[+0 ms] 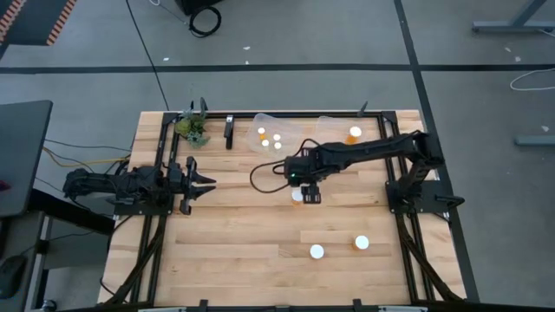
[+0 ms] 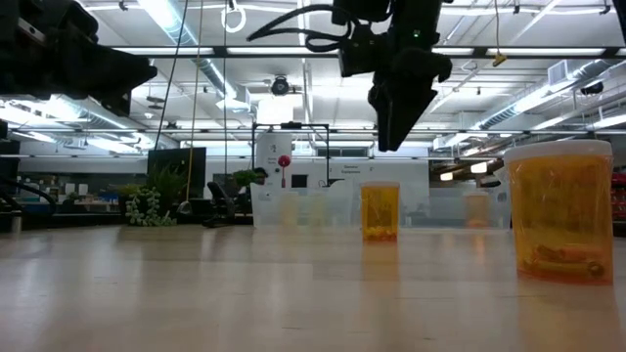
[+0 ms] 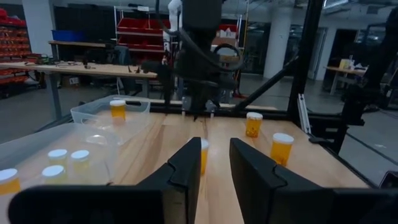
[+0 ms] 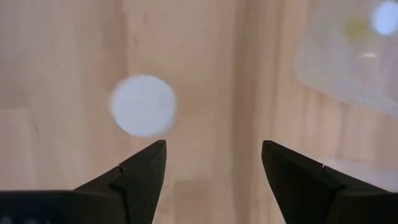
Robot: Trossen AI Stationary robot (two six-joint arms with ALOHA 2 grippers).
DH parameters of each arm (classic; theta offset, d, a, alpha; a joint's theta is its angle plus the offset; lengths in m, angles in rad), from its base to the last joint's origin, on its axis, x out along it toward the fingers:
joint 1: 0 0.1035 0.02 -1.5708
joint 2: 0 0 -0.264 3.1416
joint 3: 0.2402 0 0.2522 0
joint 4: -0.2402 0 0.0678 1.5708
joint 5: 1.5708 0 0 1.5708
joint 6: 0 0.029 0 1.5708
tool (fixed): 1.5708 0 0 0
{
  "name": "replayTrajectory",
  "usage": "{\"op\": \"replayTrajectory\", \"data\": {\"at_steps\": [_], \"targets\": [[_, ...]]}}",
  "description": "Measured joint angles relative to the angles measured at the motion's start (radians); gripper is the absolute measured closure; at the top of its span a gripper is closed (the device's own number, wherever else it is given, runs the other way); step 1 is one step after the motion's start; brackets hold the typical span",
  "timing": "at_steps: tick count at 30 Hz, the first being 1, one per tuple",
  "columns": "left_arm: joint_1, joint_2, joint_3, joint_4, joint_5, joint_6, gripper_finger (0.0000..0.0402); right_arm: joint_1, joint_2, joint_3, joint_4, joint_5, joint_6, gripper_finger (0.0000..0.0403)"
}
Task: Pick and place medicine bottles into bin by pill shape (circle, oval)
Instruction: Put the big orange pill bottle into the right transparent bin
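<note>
A small amber medicine bottle with a white cap stands upright on the wooden table near its middle. My right gripper hangs above the table just beside it, pointing steeply down, open, with nothing between its fingers. In the low view my right gripper is well above the bottle. Two more bottles stand nearer the front edge. My left gripper waits at the table's left side, level, its fingers a little apart and holding nothing.
Two clear bins sit at the far edge: the left bin holds several bottles, the right bin holds one bottle. A small green plant stands at the far left. Dark frame rails run along the table's sides.
</note>
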Motion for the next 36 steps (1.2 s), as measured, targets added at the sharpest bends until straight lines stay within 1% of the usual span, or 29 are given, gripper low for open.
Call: {"op": "replayTrajectory", "data": {"at_steps": [9, 16, 21, 28, 32, 36], "targets": [[0.000, 0.005, 0.000, -0.003, 0.000, 0.000, 0.0308, 0.063, 0.026, 0.000, 0.106, -0.072, -0.002, 0.0132], [0.000, 0.005, 0.000, -0.003, 0.000, 0.000, 0.0316, 0.092, 0.026, -0.004, 0.193, -0.076, -0.081, 0.0132], [0.000, 0.005, 0.000, -0.002, 0.000, 0.001, 0.0314, 0.087, 0.025, -0.056, 0.275, -0.076, -0.115, 0.0132], [0.000, 0.005, 0.000, -0.002, 0.000, 0.000, 0.0308, 0.071, 0.025, -0.137, 0.306, -0.079, -0.118, 0.0132], [0.000, 0.005, 0.000, -0.002, 0.000, 0.000, 0.0308, 0.063, 0.025, -0.192, 0.370, -0.087, -0.126, 0.0132], [0.000, 0.005, 0.000, -0.002, 0.000, 0.000, 0.0308, 0.063, 0.025, -0.216, 0.389, -0.088, -0.129, 0.0132]]}}
